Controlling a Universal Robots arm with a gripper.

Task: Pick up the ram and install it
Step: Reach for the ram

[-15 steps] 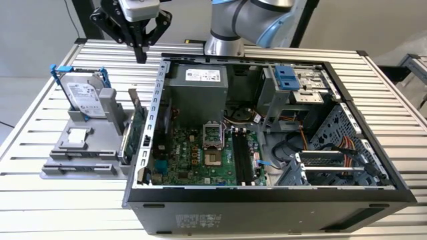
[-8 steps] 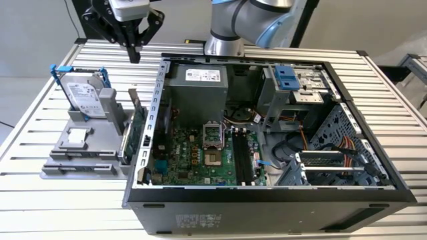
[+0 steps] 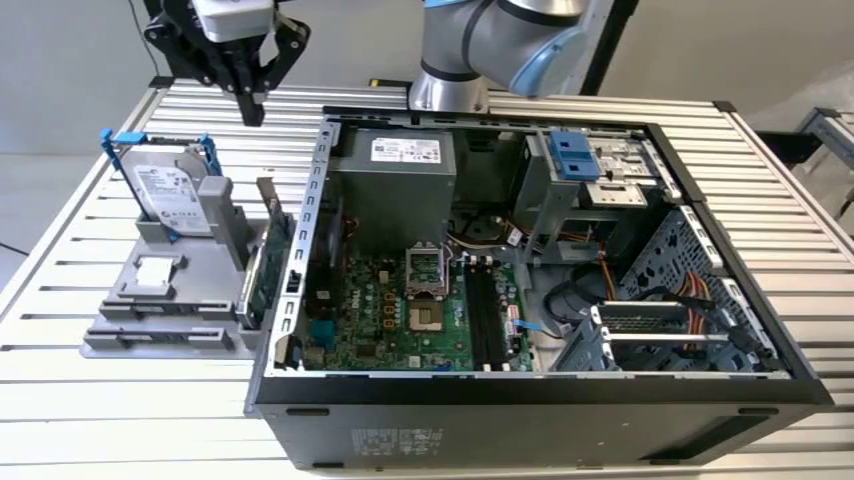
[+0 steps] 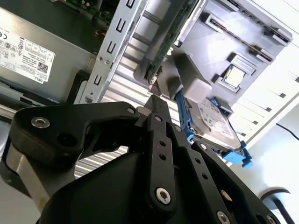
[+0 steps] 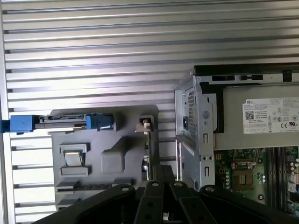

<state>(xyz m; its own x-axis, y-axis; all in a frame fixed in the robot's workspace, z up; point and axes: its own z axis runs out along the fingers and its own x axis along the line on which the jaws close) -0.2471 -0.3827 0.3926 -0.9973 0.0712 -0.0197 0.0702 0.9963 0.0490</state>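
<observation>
We see the gripper [image 3: 251, 108] high above the table [image 3: 80, 400], at the far left corner of the case [image 3: 534, 405] in the exterior view. Its fingers point down, pressed together, with nothing between them. In the second wrist view the two black fingers [image 4: 156, 116] meet at their tips with no gap.

The ram [image 3: 167, 311] looks to us like the thin dark strip standing on edge in a slot of the grey holder [image 3: 200, 275], at the holder's near end in the exterior view, well apart from the gripper. The strip is hard to make out. In the first wrist view it shows as a dark line [image 5: 84, 186] in the same slot.

On the same holder the drive [image 3: 171, 195] stands upright in its blue frame at the far end. A small chip [image 3: 156, 268] lies flat between drive and ram. The green card [image 3: 274, 265] stands on edge between holder and case.

The case lies open on its side, its motherboard [image 3: 387, 315] facing up. The long black slots [image 3: 483, 320] lie on the board's side toward the exterior view's right
</observation>
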